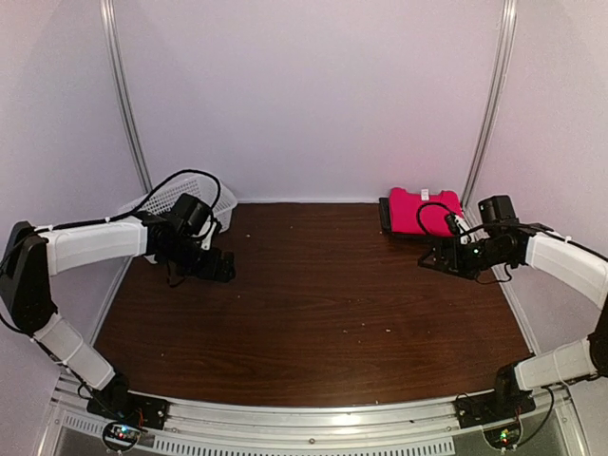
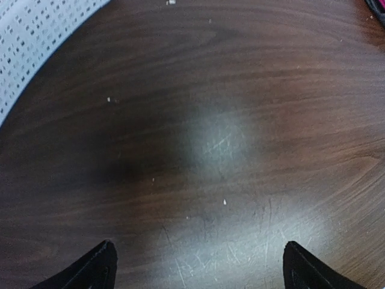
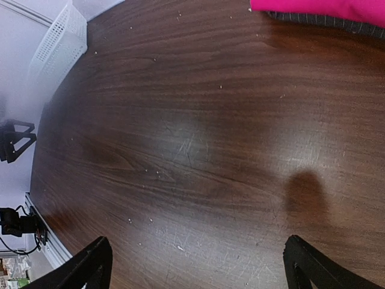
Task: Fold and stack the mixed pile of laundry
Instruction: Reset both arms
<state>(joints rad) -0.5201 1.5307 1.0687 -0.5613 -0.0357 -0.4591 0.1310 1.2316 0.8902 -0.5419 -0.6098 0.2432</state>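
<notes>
The bright red-pink T-shirt [image 1: 423, 209] lies folded at the table's back right corner, on top of the dark pinstriped shirt [image 1: 385, 215], whose edge shows at its left side. The right wrist view catches the T-shirt [image 3: 325, 6] and a strip of the pinstriped shirt [image 3: 328, 21] along its top edge. My right gripper [image 1: 434, 259] hovers just in front of that stack, jaws wide open [image 3: 195, 268] over bare wood. My left gripper [image 1: 222, 267] is on the left side, open [image 2: 198, 268], holding nothing.
A white lattice basket [image 1: 161, 198] stands tipped at the back left corner, just behind the left arm; its wall shows in the left wrist view [image 2: 36, 36] and the right wrist view [image 3: 57, 42]. The dark wooden table [image 1: 313, 313] has white walls around it.
</notes>
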